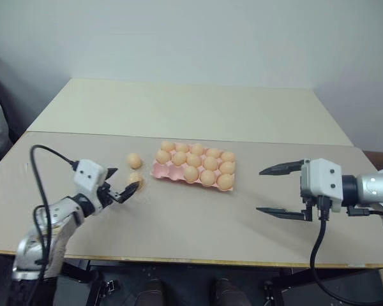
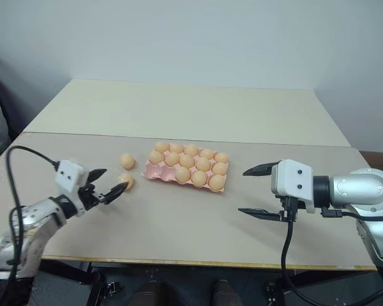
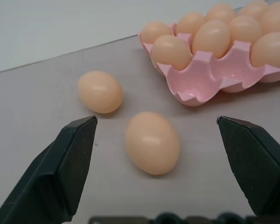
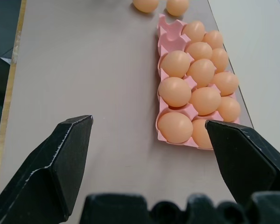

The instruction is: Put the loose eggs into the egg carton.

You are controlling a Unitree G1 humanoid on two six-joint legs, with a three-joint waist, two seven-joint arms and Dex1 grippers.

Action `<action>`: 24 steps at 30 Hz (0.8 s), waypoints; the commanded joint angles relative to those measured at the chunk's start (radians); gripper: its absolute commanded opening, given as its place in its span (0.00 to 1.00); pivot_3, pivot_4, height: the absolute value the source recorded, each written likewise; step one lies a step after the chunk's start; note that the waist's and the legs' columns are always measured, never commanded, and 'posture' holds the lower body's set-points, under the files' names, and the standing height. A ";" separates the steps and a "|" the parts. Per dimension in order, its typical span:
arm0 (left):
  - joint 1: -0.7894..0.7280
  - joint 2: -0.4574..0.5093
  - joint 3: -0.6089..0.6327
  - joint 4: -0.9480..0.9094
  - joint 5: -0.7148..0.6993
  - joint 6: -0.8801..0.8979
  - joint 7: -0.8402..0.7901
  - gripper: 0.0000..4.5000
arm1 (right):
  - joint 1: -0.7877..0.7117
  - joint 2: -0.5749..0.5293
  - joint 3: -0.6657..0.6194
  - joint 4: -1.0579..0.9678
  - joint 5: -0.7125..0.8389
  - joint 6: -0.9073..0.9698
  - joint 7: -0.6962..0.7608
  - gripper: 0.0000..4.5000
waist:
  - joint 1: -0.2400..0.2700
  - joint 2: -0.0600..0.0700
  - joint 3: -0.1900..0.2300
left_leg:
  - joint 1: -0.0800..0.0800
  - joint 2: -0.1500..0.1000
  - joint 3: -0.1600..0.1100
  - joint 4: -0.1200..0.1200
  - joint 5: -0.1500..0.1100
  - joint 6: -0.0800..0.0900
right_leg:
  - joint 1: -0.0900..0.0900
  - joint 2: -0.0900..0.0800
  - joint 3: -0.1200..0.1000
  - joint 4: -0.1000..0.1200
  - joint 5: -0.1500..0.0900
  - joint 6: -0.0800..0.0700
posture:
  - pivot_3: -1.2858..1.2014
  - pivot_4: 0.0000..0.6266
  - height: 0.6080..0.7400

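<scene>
Left wrist view puts the nearer loose egg (image 3: 152, 142) just ahead of us, lined up between the spread fingers of our left gripper (image 1: 124, 189), which holds nothing. To do this pick well, we judge we should ease in until the fingers sit either side of the egg's middle, then close slowly; it is smooth and round and will likely roll or squirt out if nudged off centre. The second loose egg (image 3: 100, 91) lies close beside it, so we should keep the outer finger from knocking it. Both rest on the table (image 1: 198, 217) just to the left of the egg carton (image 1: 161, 169), near but not touching it. Our right gripper (image 1: 282, 191) hangs with its fingers wide apart and empty, well to the right of the carton. The eggs are light orange-tan ovals with a soft sheen; the carton is pale pink and moulded, mostly filled, with empty cups showing at its left end.
</scene>
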 commanded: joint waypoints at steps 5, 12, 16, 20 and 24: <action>-0.111 -0.053 -0.096 0.152 0.106 -0.056 0.063 1.00 | 0.023 -0.026 -0.059 -0.048 0.011 0.019 -0.024 1.00 | 0.001 0.000 0.000 | 0.000 0.000 0.000 0.000 0.000 0.000 | 0.000 0.000 0.000 -0.001 0.000 0.000 | 0.52 0.24 1.00; -0.155 -0.095 -0.115 0.241 0.113 -0.117 0.035 0.91 | 0.057 -0.033 -0.088 -0.074 0.014 0.036 -0.043 1.00 | 0.001 0.000 0.000 | -0.001 0.000 0.000 0.000 0.000 0.000 | 0.000 0.000 0.000 -0.001 0.000 0.000 | 0.52 0.24 1.00; -0.167 -0.099 -0.122 0.268 0.123 -0.129 0.033 0.64 | 0.065 -0.036 -0.098 -0.084 0.014 0.046 -0.053 1.00 | 0.001 0.000 0.000 | 0.000 0.000 0.000 0.000 0.000 0.000 | 0.000 0.000 0.000 0.000 0.000 0.000 | 0.52 0.24 1.00; -0.169 -0.098 -0.126 0.274 0.131 -0.135 0.034 0.40 | 0.071 -0.041 -0.108 -0.091 0.019 0.050 -0.055 1.00 | 0.001 0.000 0.000 | 0.000 -0.001 0.000 0.000 0.000 0.000 | 0.000 0.000 0.000 0.000 0.000 0.000 | 0.52 0.24 1.00; -0.145 -0.083 -0.123 0.241 0.124 -0.133 0.008 0.40 | 0.073 -0.042 -0.110 -0.092 0.018 0.050 -0.058 1.00 | 0.001 0.000 0.000 | 0.000 0.000 0.000 0.000 0.000 0.000 | 0.000 0.000 0.000 0.000 0.000 0.001 | 0.52 0.24 1.00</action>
